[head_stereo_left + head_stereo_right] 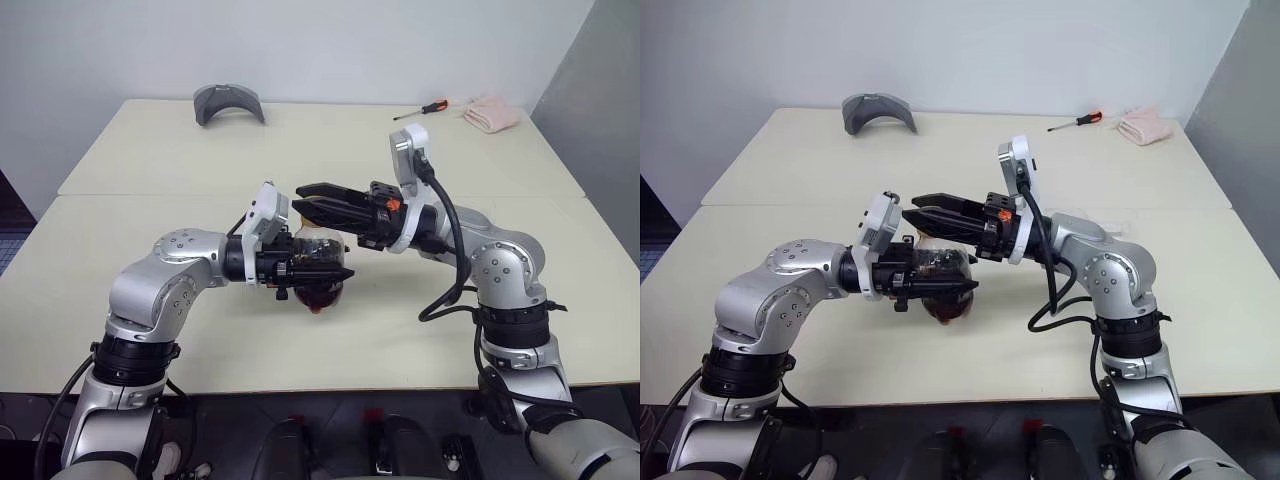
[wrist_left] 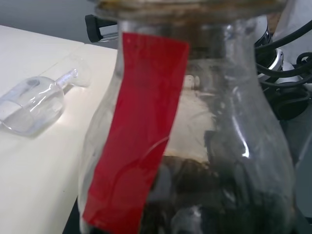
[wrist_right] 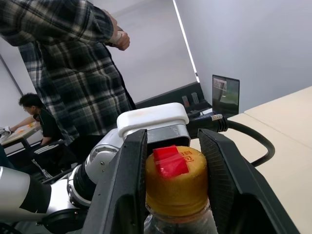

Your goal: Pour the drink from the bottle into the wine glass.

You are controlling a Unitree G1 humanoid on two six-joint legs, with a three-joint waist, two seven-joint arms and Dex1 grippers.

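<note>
Two grippers share the bottle (image 1: 318,268) above the table (image 1: 150,230) — our left gripper (image 1: 335,270) clamps its body, our right gripper (image 3: 170,187) brackets the yellow cap (image 3: 176,181). We should pinch squarely and twist — wine glass (image 2: 36,101) lies toppled nearby.

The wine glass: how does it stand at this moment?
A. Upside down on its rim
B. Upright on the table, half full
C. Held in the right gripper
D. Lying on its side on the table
D. In the left wrist view the wine glass lies on its side on the table, its stem level, apart from the bottle.
</note>
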